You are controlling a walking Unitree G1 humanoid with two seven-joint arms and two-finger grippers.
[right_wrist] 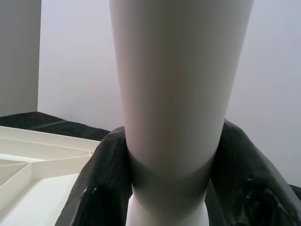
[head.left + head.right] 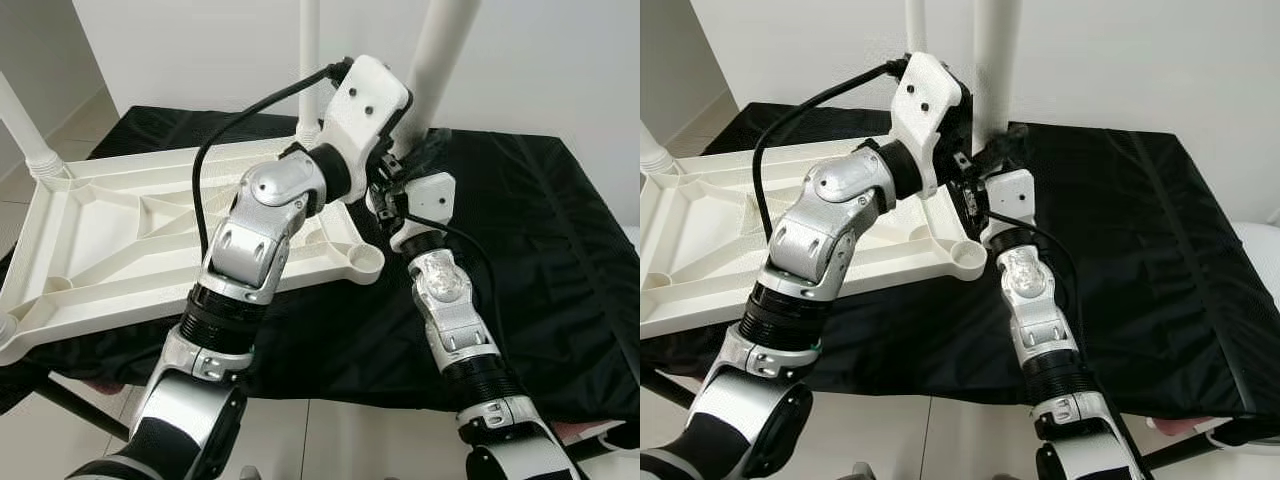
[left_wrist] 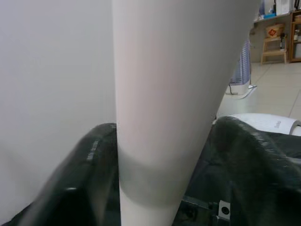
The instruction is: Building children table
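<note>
A white plastic tabletop (image 2: 110, 235) lies upside down on a black cloth (image 2: 540, 230). An upright white table leg (image 2: 440, 50) is held in the air to its right. Both grippers clasp the base of this leg. My left gripper (image 2: 398, 135) reaches across from the left, and in the left wrist view its black fingers (image 3: 89, 169) press both sides of the leg (image 3: 164, 94). My right gripper (image 2: 398, 185) holds just below, its fingers (image 1: 106, 179) hugging the leg (image 1: 174, 94). Two more legs stand fitted: one at the back (image 2: 309, 60), one at the far left (image 2: 25, 130).
An empty round socket (image 2: 366, 260) sits at the tabletop's near right corner. The cloth-covered surface ends at a front edge (image 2: 330, 385) above pale floor tiles. A white wall (image 2: 560, 60) stands close behind. A white object (image 2: 1255, 255) lies off the right side.
</note>
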